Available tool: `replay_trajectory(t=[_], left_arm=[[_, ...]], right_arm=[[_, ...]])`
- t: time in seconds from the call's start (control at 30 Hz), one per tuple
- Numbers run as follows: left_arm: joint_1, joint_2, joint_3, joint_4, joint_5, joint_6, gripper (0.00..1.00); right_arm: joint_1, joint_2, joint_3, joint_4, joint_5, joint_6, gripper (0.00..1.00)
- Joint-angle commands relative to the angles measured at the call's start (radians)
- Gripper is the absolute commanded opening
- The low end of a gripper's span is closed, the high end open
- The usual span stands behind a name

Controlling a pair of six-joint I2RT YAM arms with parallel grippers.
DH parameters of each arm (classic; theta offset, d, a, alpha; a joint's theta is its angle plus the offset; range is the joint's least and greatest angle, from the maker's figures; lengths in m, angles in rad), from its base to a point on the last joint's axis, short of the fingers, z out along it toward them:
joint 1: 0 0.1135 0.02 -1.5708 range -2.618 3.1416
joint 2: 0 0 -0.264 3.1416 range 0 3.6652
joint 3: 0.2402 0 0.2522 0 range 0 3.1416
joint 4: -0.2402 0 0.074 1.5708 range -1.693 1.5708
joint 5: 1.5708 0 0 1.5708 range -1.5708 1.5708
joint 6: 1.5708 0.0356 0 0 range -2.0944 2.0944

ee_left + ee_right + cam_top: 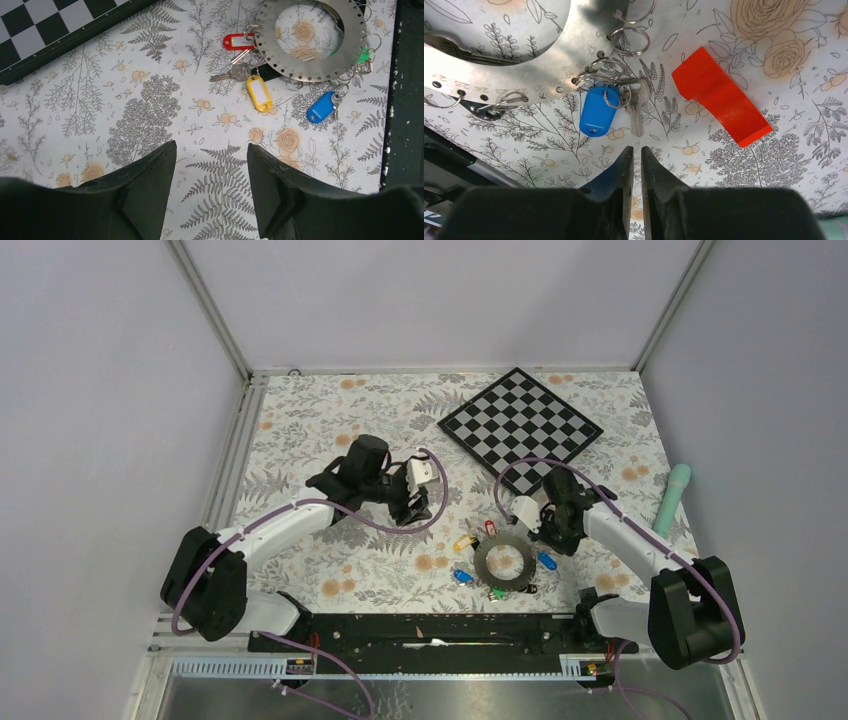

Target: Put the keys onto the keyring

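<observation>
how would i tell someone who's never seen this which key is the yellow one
In the overhead view, find the chequered board at the far side; just below it lies the keyring, a flat perforated metal ring. At its left edge, beside a red-tagged key, lies the yellow-tagged key, the only yellow tag.

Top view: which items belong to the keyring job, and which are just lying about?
Job: keyring; red key; yellow key; blue key; second blue key; green key.
Lying about: chessboard; red block; teal stick.
</observation>
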Motion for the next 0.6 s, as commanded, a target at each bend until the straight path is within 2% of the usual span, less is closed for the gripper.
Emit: replay_trajectory(t=[0.0, 0.1, 0.2, 0.27, 0.33, 0.37, 0.5, 0.57], left_arm=[[0.017, -0.045, 0.027, -0.010, -0.038, -0.001, 0.61], [0.033, -0.053, 0.031, -0.013, -0.055, -0.011, 0.65], [0.070, -0.065, 0.036, -0.003, -0.076, -0.042, 0.74], [0.099, -0.074, 0.043, 0.008, -0.084, -0.073, 0.82], [0.130, -0.087, 0.047, 0.025, -0.095, -0.112, 0.91], [0.144, -0.095, 0.050, 0.032, -0.107, -0.129, 0.94], [0.212, -0.125, 0.061, 0.072, -0.182, -0.204, 0.99], [0.243, -0.135, 0.069, 0.091, -0.244, -0.235, 0.99]], right_arm=[[-0.002, -0.011, -0.010, -0.007, 0.054, 0.007, 0.19], [-0.002, -0.038, 0.006, -0.021, 0.057, 0.018, 0.24], [-0.004, -0.068, 0.042, -0.020, 0.046, 0.036, 0.33], [-0.004, -0.080, 0.078, -0.012, 0.030, 0.065, 0.49], [-0.008, -0.082, 0.118, -0.006, 0.002, 0.093, 0.58], [-0.010, -0.082, 0.135, 0.009, -0.006, 0.113, 0.68], [-0.017, -0.087, 0.206, 0.085, -0.009, 0.194, 0.98], [-0.023, -0.088, 0.246, 0.131, -0.003, 0.239, 1.00]])
